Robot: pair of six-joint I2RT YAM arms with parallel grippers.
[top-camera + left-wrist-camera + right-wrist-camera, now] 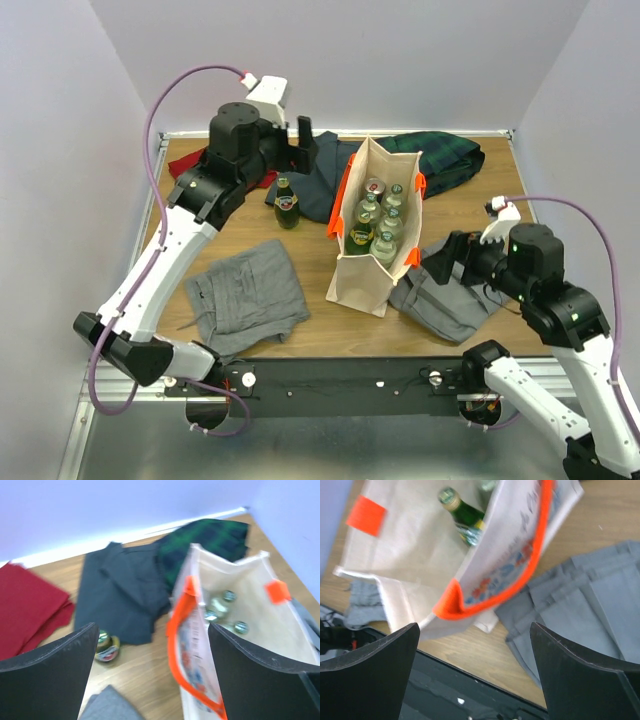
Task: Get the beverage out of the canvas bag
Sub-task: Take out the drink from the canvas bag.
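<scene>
We show the left gripper (152, 630) and right gripper (475, 626) both spread wide and empty, with the green glass bottles (375, 228) standing neck-up inside the canvas bag (362, 285), just ahead of the nearer right jaws, ahead-right of the left.
</scene>
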